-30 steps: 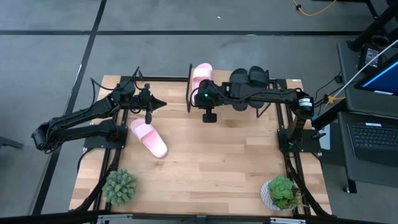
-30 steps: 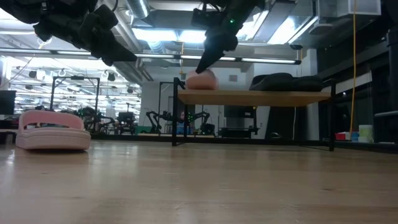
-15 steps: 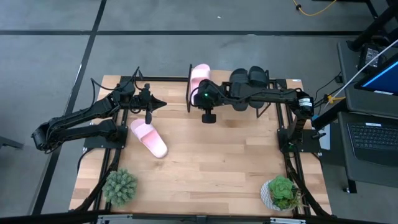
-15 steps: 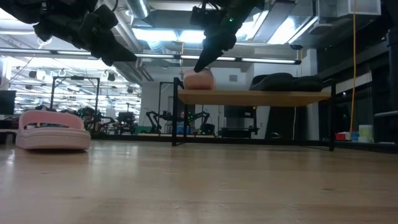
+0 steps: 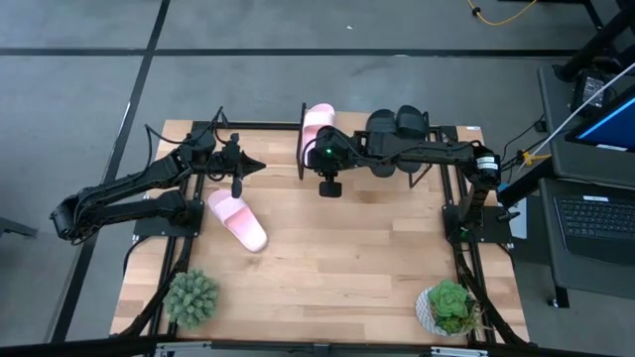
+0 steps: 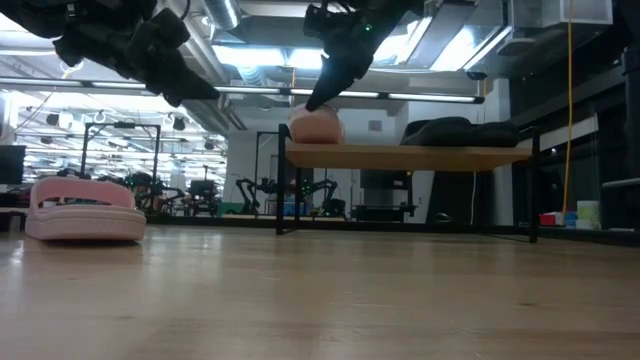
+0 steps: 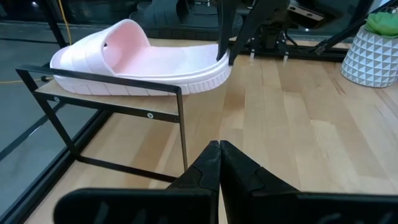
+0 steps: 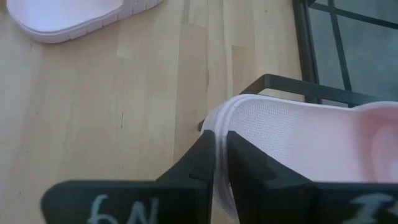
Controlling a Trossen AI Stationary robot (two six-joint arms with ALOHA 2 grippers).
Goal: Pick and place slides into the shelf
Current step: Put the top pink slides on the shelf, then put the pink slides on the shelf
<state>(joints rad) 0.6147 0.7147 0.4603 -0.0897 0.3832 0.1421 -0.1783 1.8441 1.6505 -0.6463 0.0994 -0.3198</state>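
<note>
While slightly open, right gripper touches pink slide.

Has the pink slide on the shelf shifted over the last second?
Yes, slightly. In the low view the pink slide, touched at its edge by the right claw, has slid leftward toward the shelf end post.
</note>
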